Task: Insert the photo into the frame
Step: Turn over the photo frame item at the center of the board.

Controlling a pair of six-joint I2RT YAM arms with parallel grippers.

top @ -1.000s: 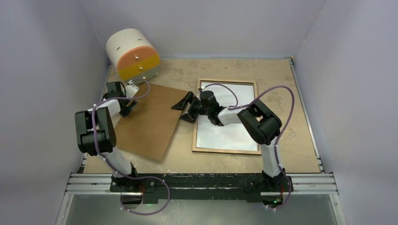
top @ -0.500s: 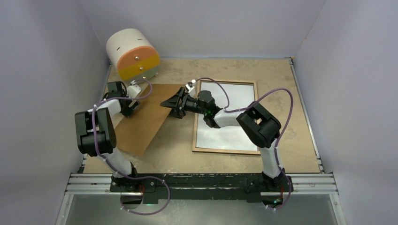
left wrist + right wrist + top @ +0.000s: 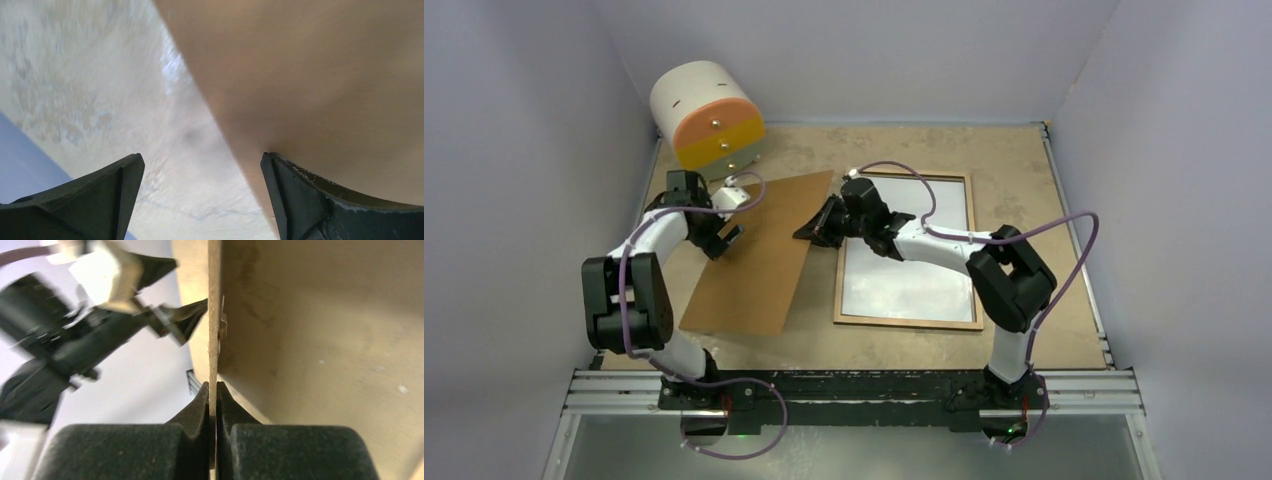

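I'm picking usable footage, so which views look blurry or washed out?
Left wrist: tabletop and board smeared by motion blur. Right wrist: board edge sharp, left arm behind it blurred. Top view: sharp and not washed out.

No legible text, label, brand mark, number or sign appears in my overhead view or in either of my wrist views. Nothing to report.

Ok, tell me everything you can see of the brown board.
The brown board is a thin, plain, flat rectangle, like hardboard, with a small metal tab on one face. It lies left of the frame, apparently tilted. The right gripper pinches its right edge; the open left gripper is at its left edge.
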